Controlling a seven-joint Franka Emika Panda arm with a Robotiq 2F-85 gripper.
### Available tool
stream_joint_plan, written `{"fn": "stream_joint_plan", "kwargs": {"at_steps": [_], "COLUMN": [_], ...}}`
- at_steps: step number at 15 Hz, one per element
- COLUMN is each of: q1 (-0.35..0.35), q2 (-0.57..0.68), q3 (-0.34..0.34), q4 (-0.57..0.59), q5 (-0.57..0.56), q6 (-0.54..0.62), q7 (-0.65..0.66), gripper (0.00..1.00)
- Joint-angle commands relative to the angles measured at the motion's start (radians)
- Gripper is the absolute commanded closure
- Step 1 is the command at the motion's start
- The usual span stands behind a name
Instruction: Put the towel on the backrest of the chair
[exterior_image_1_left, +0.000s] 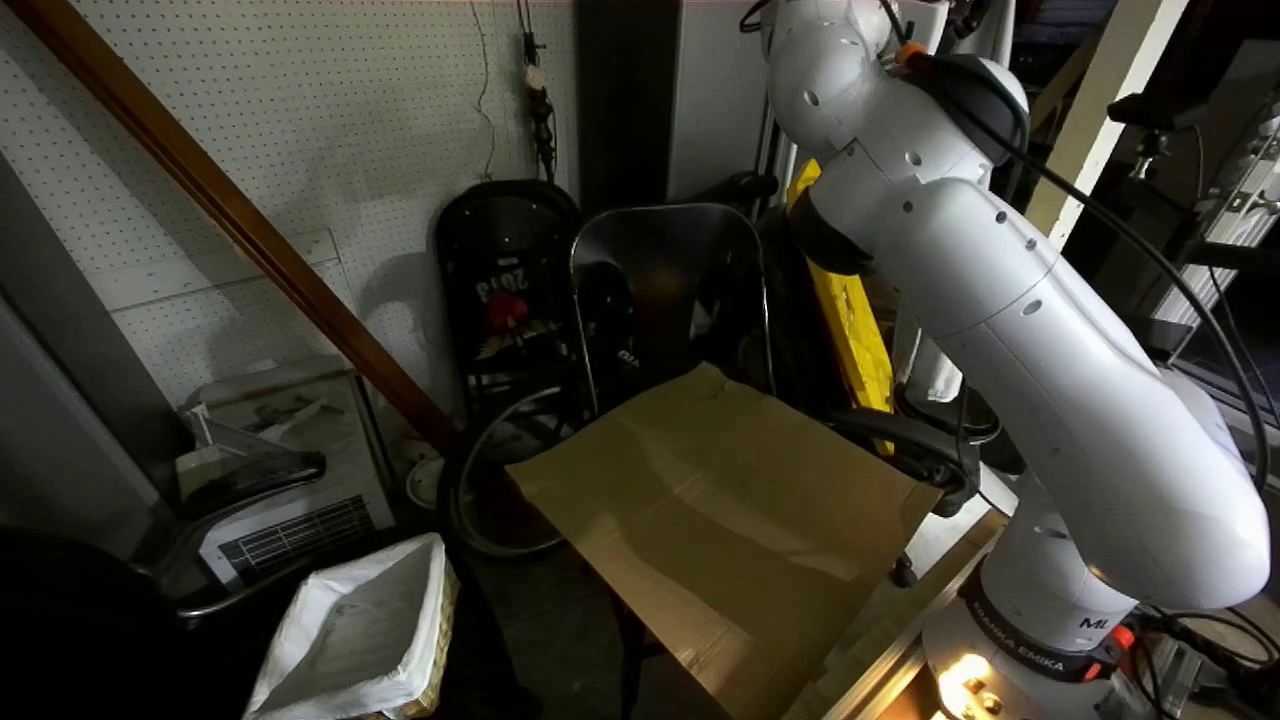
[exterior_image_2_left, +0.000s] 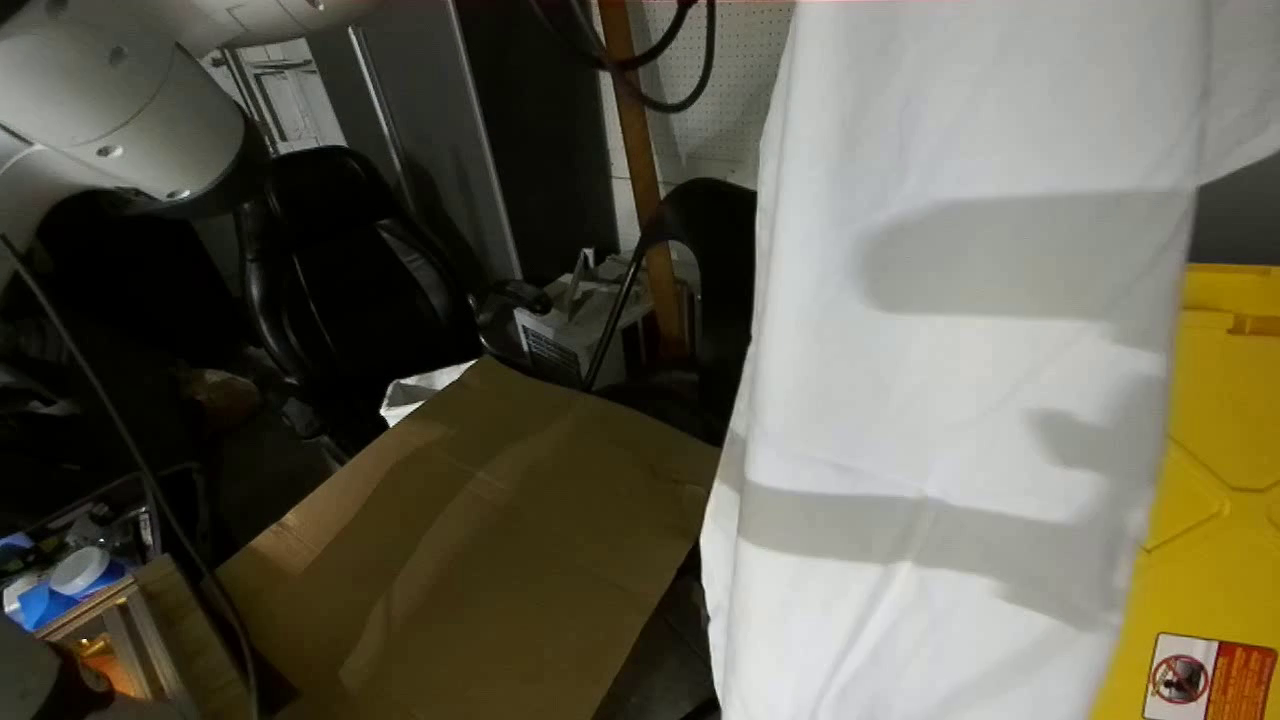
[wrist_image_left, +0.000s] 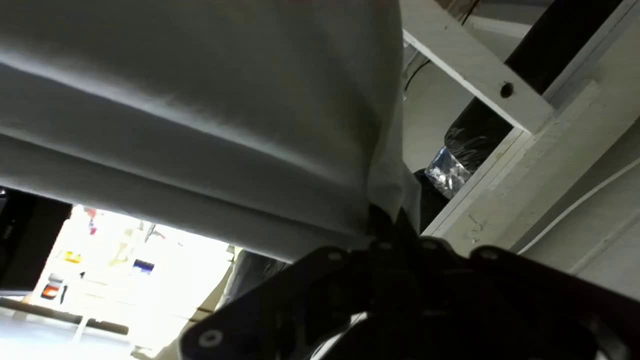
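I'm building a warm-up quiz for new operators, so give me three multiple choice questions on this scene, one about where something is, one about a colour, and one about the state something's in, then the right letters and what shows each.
1. In an exterior view, where is the white-lined bin relative to the cardboard sheet?
A) on top of it
B) to its left
C) to its right

2. What colour is the panel that carries a warning sticker?
A) yellow
B) blue
C) green

3. How is the towel?
A) folded on the cardboard sheet
B) stuffed into the bin
C) held up by the gripper

Right letters:
1: B, the bin shows at the lower left, with a dark gap between it and the sheet.
2: A, yellow shows at the right edge beside the hanging cloth.
3: C, in the wrist view the cloth bunches where the jaws are shut on it.
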Motion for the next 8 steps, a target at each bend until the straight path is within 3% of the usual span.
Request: {"fn": "stream_joint_plan", "kwargs": {"at_steps": [1, 6, 7, 8], "q1": [-0.044, -0.098, -0.068, -0.073], "q2": [-0.104, -0.240, -0.189, -0.205], "q3": [0.199, 0.549, 0.448, 0.478], "q4": [0.094, 0.107, 0.132, 0.129], "q5": [-0.253, -0.650, -0.557, -0.582], "q6": [0.013, -0.055, -0.141, -0.179], "q7": [-0.075, -0.168, -0.227, -0.254], "gripper": [1.00, 1.00, 1.00, 1.00]}}
